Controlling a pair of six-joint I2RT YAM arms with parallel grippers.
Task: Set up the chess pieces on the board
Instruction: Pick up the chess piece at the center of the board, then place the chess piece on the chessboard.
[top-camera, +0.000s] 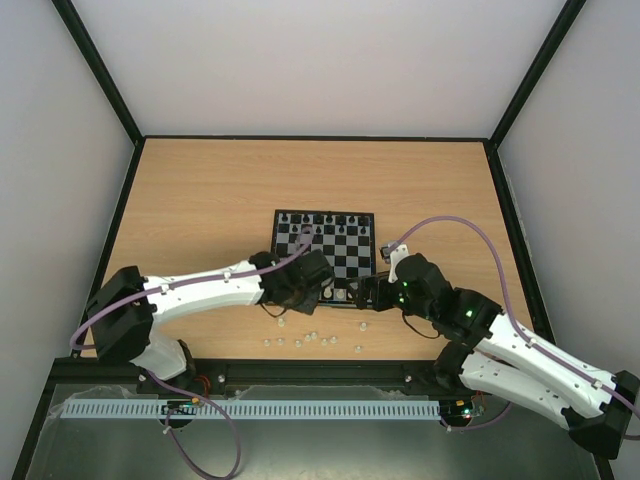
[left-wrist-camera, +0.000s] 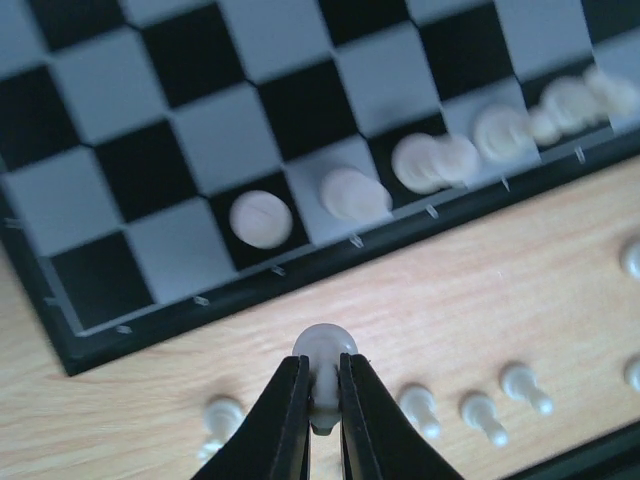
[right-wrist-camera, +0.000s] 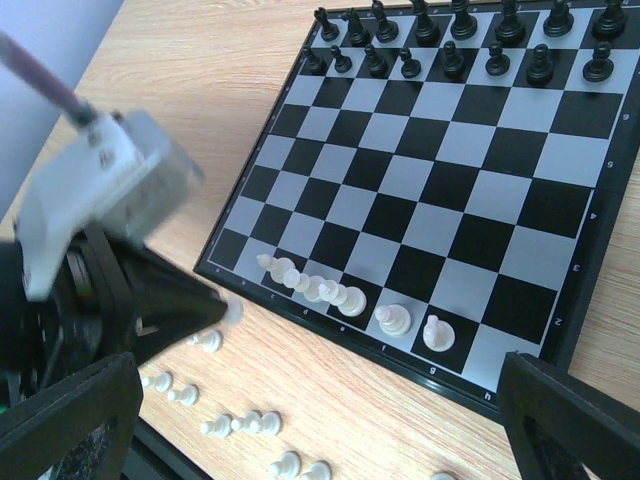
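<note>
While in left pincer (left-wrist-camera: 322, 368), one white piece (left-wrist-camera: 324, 343).

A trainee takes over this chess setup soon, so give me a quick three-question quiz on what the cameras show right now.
1. True or false: the left jaws are shut on a white piece.
2. Where do the black pieces stand on the board? A: the two rows farthest from the arms. B: the nearest row. C: the middle rows.
3. Fill in: the right jaws stand ___.
Key: 1 true; 2 A; 3 open.
</note>
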